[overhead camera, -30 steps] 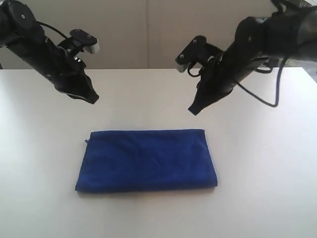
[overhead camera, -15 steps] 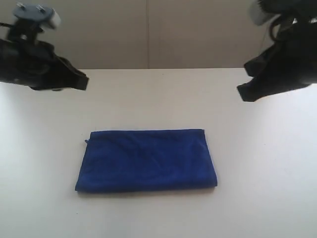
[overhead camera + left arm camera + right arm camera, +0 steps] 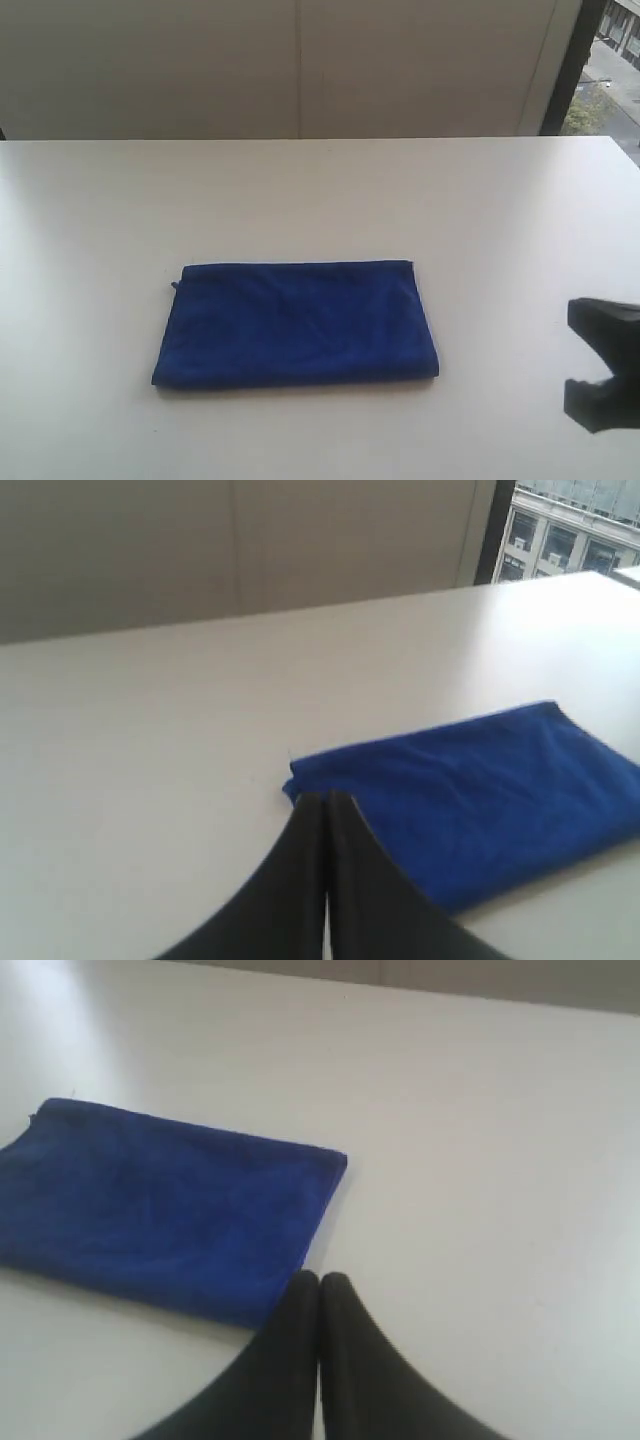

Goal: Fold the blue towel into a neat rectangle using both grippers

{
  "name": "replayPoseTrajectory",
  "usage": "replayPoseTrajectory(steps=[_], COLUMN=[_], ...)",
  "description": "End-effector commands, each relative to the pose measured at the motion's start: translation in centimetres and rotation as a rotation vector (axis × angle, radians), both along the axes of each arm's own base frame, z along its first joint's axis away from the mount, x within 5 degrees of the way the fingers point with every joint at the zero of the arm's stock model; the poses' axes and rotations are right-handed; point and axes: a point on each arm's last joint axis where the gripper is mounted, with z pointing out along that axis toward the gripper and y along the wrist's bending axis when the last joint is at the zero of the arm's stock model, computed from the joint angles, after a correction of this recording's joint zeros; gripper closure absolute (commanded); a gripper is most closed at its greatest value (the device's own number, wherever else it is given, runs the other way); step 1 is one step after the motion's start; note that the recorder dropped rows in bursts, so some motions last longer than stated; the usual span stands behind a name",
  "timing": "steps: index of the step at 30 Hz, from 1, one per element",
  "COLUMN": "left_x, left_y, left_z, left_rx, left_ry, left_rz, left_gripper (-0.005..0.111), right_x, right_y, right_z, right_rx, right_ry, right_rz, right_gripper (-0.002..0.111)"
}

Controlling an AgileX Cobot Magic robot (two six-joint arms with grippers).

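Now both arms have drawn back from over the blue towel (image 3: pixel 295 322), folded flat mid-desk (image 3: pixel 480 200), with the left hand (image 3: pixel 325 810) and right hand (image 3: pixel 320 1285) pinched shut and empty, so folding looks finished.

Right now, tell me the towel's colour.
The towel is plain royal blue; the exterior view shows it best.

Exterior camera: raised, facing down across the bench (image 3: pixel 320 190) toward the far wall (image 3: pixel 150 60), at middle distance. Each wrist camera sits behind its own tool, left tool (image 3: pixel 325 800) and right tool (image 3: pixel 319 1280), looking low along the fingers over the bench. All three views share the blue towel (image 3: pixel 297 322), lying ahead of both tool tips.
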Motion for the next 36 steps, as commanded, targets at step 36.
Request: replayPoseTrajectory(steps=[36], left_x=[-1.5], left_y=[0.2], left_z=[-4.4], left_rx=[0.040], left_ry=[0.069], left_rz=[-0.044], left_gripper=[0.107], right_x=[-1.9], right_y=[-1.0], right_z=[-6.4], right_rx=[0.038], right_ry=[-0.014], right_rz=[-0.085], right_gripper=[0.108])
